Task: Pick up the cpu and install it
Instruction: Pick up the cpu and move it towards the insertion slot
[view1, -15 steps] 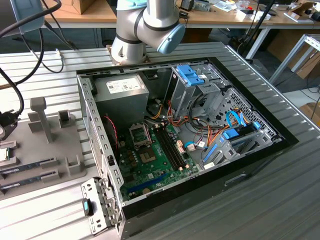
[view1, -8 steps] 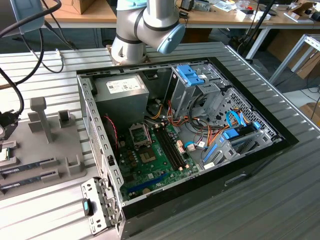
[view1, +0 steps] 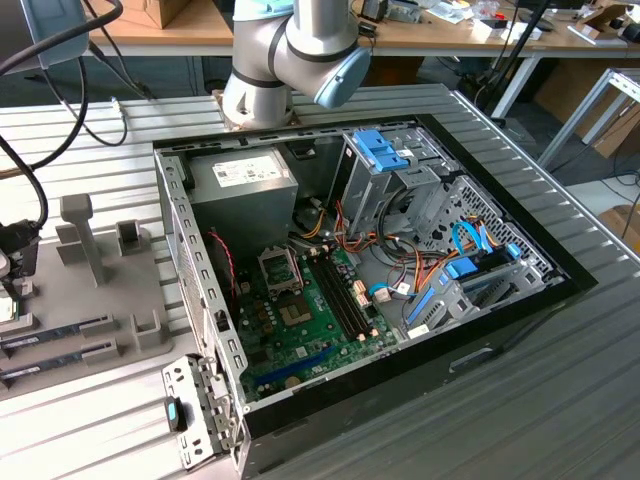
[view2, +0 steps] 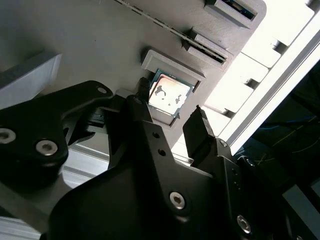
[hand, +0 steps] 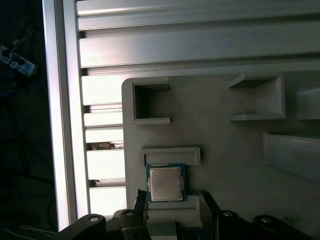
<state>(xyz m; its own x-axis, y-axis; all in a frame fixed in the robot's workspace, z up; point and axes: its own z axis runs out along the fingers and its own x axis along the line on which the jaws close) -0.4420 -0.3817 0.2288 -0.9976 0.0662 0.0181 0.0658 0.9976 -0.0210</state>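
The cpu (hand: 166, 183) is a small square chip with a silver top and a thin green edge. It lies flat in a shallow seat of a grey holder tray (hand: 225, 150), against a raised grey stop. In the second wrist view the cpu (view2: 171, 96) shines brightly. My gripper (hand: 174, 200) hangs just over it, open. One black fingertip (view2: 142, 94) stands at one side of the chip and the other fingertip (view2: 198, 116) at the opposite side, with a gap on both sides. Nothing is held.
The open computer case (view1: 400, 350) lies on the ribbed metal table, with the green motherboard (view1: 300, 340) and its opened socket frame (view1: 279, 268) inside. The grey tray (view1: 100, 300) sits at the exterior view's left, carrying memory sticks (view1: 50, 330) and upright posts. The arm's base (view1: 280, 60) stands behind the case.
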